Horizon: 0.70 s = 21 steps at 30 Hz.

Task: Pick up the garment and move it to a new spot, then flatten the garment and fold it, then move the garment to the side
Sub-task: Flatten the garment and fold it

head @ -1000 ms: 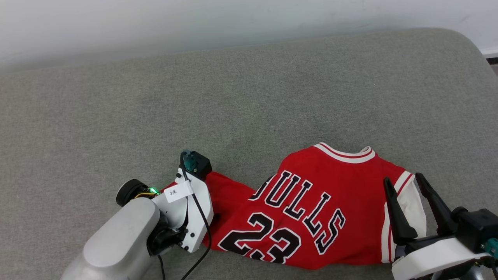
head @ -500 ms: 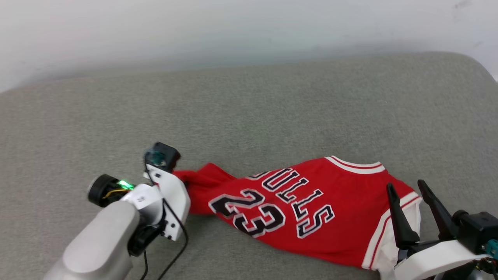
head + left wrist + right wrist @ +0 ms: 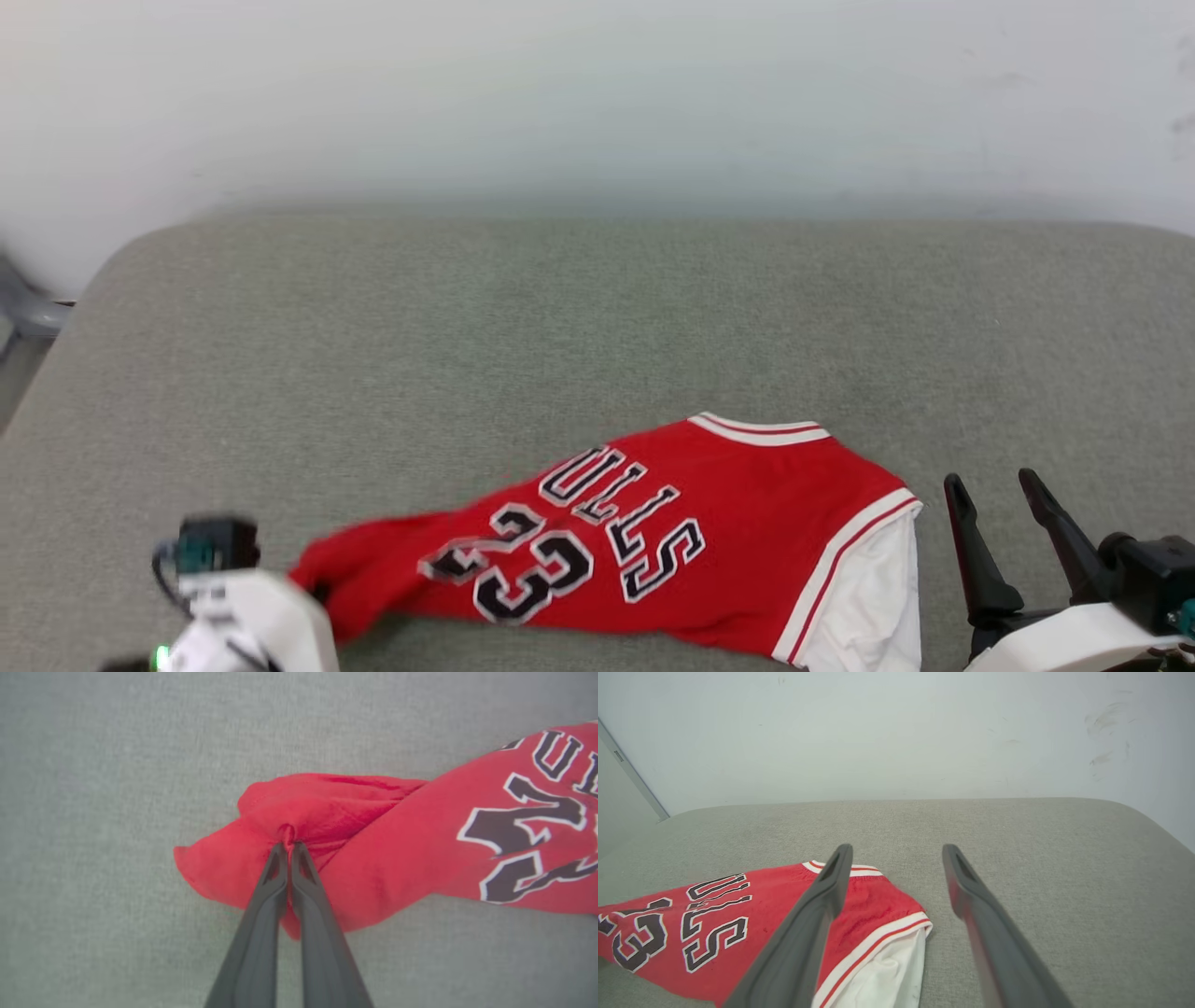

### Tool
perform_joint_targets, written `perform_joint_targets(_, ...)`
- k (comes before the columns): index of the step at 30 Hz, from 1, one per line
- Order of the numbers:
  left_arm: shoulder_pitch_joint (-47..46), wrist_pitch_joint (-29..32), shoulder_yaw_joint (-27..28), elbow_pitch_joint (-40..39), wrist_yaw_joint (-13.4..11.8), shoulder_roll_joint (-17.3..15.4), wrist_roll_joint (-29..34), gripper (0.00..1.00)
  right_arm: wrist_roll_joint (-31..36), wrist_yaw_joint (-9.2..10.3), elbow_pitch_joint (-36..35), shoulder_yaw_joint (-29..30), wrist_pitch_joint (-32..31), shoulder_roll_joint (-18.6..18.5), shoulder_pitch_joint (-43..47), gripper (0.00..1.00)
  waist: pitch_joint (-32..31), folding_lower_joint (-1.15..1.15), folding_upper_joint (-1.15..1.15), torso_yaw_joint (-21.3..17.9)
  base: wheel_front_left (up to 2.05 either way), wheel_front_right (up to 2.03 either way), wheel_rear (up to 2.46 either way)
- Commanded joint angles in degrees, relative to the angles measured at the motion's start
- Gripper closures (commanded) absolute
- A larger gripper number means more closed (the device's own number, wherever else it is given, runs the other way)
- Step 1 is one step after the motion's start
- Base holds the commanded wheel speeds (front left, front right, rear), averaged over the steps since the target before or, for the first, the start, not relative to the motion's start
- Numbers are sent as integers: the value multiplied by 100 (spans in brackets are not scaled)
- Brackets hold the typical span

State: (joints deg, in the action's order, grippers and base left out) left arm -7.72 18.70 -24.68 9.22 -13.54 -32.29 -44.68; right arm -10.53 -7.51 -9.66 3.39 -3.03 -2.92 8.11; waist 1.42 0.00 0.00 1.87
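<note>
Across a grey cushion (image 3: 597, 308), stretched out long toward the robot's left: red shirt (image 3: 709, 523) with a white sleeve (image 3: 868, 597), lying on the near part of the fabric. Pinched at its bunched tail end by the left gripper (image 3: 287, 847), fingers pressed together on a small pucker of red cloth. Wide open beside that same end a second ago; shut since, with the tail pulled to a taper and the lettering (image 3: 579, 541) tipped and creased. Seemingly lifted a little at the gripped end, though too blurred in the head view to say for certain. Parked just beside the white sleeve without touching it: right gripper (image 3: 991, 481), fingers well apart and holding nothing. Judged as the opening of the first step: grasp made, move to a new spot apparently under way; flattening, folding and setting aside all yet to come. Readable on the upper face in black with white outline: "ULLS" next to "23", nothing legible ahead of the U. No maker's label or tag to be made out.
</note>
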Motion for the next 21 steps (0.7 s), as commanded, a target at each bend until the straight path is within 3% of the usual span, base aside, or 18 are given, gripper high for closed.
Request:
perform_joint_targets(1,433,-36,72,-137,-152,-4,-132,100,44,4,-56,17,-21,7,82,0,-99,0,0,109,0,0,0)
perform_joint_targets(8,1651,-195,191,-348,-472,233,-555,100,106,3,-190,-6,-88,7,143,0,-230,0,0,197,0,0,0)
perform_joint_targets(9,1705,-241,205,-376,-470,300,-607,81,114,4,-209,-7,-101,7,151,0,-247,0,0,205,0,0,0)
perform_joint_targets(10,1749,-276,198,-397,-458,332,-606,49,113,3,-228,-7,-107,7,160,0,-263,0,0,215,0,0,0)
perform_joint_targets(11,1746,-322,180,-425,-439,335,-573,0,119,4,-242,-3,-123,7,167,0,-280,0,0,226,0,0,0)
perform_joint_targets(21,1089,-1658,379,-527,-365,351,156,0,129,3,-333,-33,-179,7,191,0,-406,0,0,204,0,0,0)
